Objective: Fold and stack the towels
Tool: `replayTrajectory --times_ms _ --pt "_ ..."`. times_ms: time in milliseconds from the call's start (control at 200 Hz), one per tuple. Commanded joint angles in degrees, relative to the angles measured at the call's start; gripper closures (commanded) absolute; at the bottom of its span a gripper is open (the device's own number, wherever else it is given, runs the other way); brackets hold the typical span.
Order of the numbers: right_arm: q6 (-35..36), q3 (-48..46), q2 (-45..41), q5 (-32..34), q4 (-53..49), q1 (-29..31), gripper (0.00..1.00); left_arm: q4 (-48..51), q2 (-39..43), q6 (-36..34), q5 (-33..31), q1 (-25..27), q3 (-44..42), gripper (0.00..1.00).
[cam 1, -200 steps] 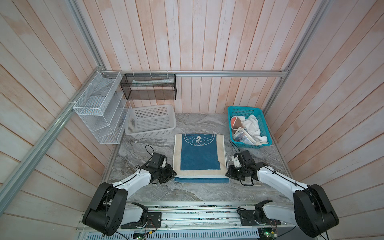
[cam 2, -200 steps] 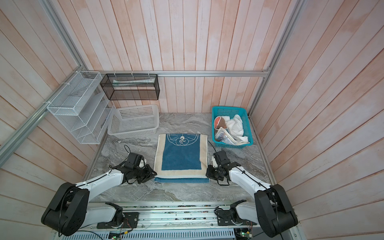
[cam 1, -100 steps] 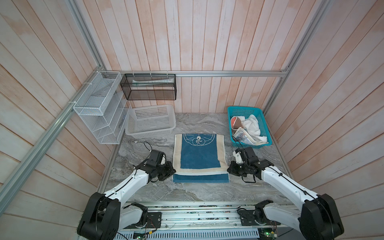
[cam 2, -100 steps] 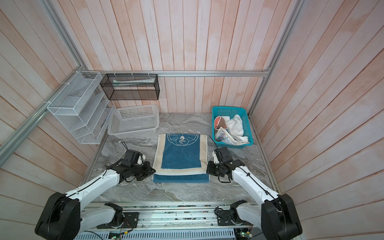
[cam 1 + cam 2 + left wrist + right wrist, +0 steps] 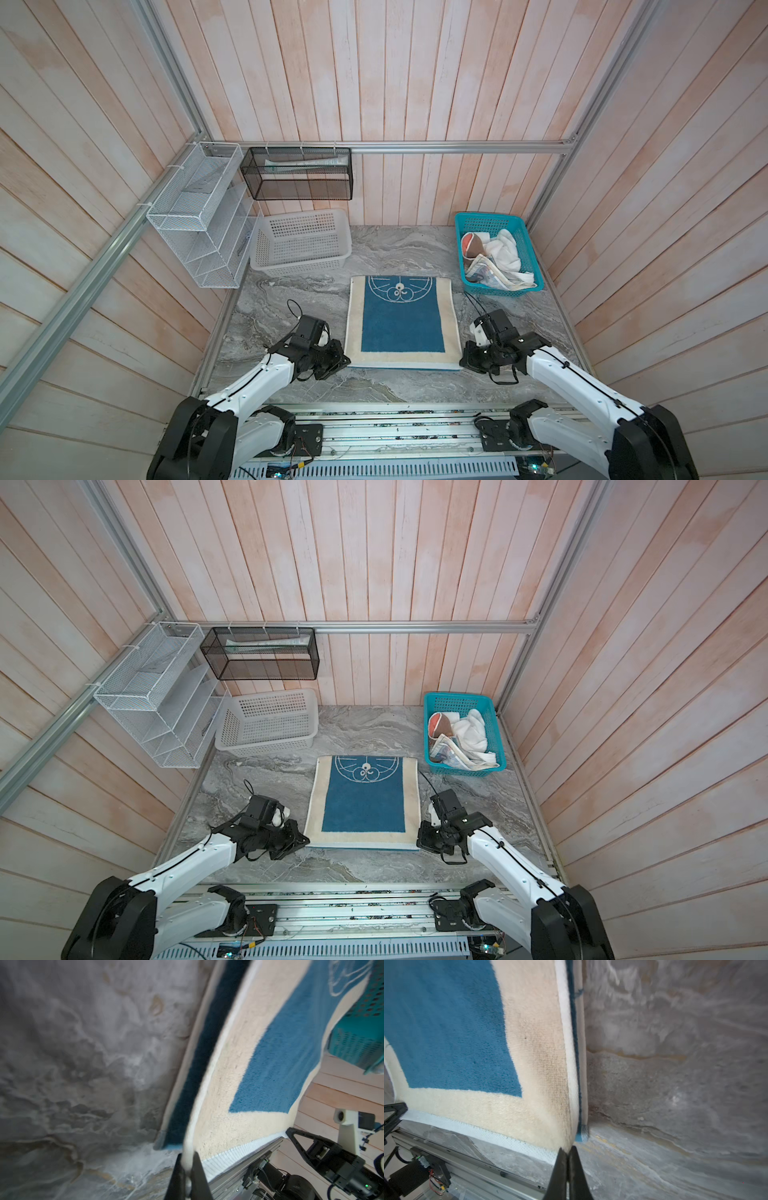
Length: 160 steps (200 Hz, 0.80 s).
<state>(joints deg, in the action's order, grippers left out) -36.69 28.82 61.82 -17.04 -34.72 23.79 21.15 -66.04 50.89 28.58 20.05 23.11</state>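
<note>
— So, how far along are you?
— Barely begun, I judge. My left gripper (image 5: 187, 1156) is clamped tight on one near corner of the blue towel (image 5: 402, 324), and my right gripper (image 5: 567, 1150) is pinched on the other near corner. The towel lies flat in the middle of the surface (image 5: 291, 299). A darker layer shows under its near edge, so it may be doubled, though I can't be sure.
— And the others?
— The white towel (image 5: 505, 253), salmon-brown towel (image 5: 471, 245) and lettered towel (image 5: 486, 274) sit crumpled in the teal basket (image 5: 528, 232), back right. No stack yet.
— Anything in the way?
— The white basket (image 5: 299, 266) stands back left, apart from the cloth. The wire rack (image 5: 195, 216) and black mesh box (image 5: 297, 174) hang on the walls. Nothing lies on the towel.
</note>
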Motion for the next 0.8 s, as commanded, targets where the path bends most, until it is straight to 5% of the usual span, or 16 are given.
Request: replayTrajectory --times_ms 0,65,140,310,605,795 --pt "-1.1 -0.5 2.3 1.2 1.6 1.4 0.85 -4.0 -2.1 0.1 -0.8 -0.2 -0.9 0.84" --pt "-1.0 1.1 2.6 2.2 -0.2 2.2 0.66 -1.8 -1.9 -0.8 -1.5 -0.1 0.2 0.63" --pt "-0.4 3.6 2.0 4.1 -2.9 2.2 0.61 2.7 0.1 -2.3 -4.4 -0.2 2.9 0.54" --pt "1.7 9.3 1.9 9.1 -4.3 2.2 0.61 7.8 1.0 -6.3 -12.1 -0.1 9.4 0.57" --pt "0.9 8.3 13.8 3.6 9.8 9.2 0.75 -2.3 -12.7 -6.6 -11.2 5.6 12.8 0.61" --pt "-1.9 3.4 17.5 3.7 13.5 14.5 0.83 -2.9 -14.9 -3.8 -11.8 8.7 7.6 0.61"
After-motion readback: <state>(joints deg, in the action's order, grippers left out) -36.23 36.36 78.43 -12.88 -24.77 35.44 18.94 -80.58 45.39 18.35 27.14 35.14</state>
